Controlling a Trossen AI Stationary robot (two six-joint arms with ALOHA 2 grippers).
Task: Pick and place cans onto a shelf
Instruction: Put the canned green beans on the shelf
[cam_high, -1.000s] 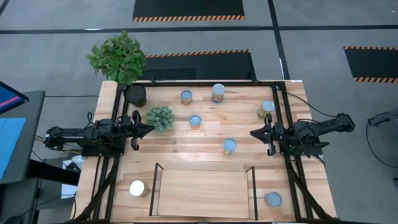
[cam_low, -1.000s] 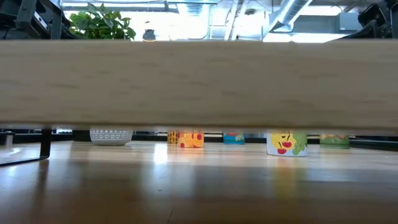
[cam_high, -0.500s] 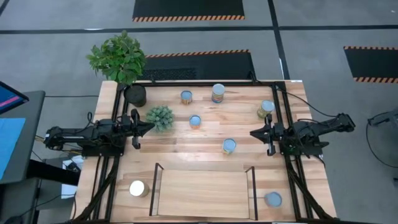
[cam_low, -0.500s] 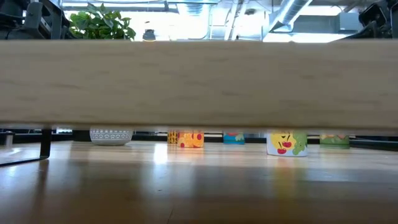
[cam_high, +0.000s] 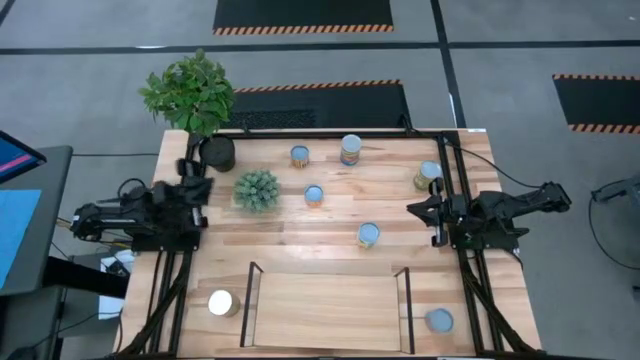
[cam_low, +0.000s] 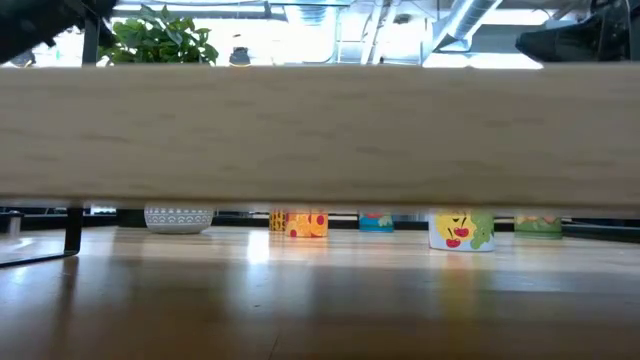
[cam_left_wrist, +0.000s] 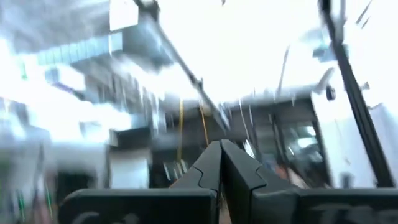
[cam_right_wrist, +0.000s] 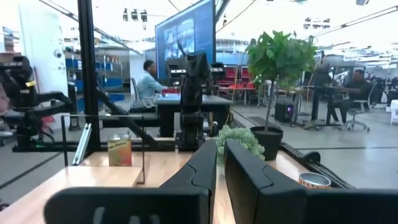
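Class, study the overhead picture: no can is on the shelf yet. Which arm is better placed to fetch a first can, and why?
Probably the right. The right gripper sits near the can above the shelf; the left gripper has a small plant between it and the cans.

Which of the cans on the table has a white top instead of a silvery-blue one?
The can standing just outside the shelf's left bracket, on the left arm's side. Its top is plain white; the six other cans have silvery-blue tops.
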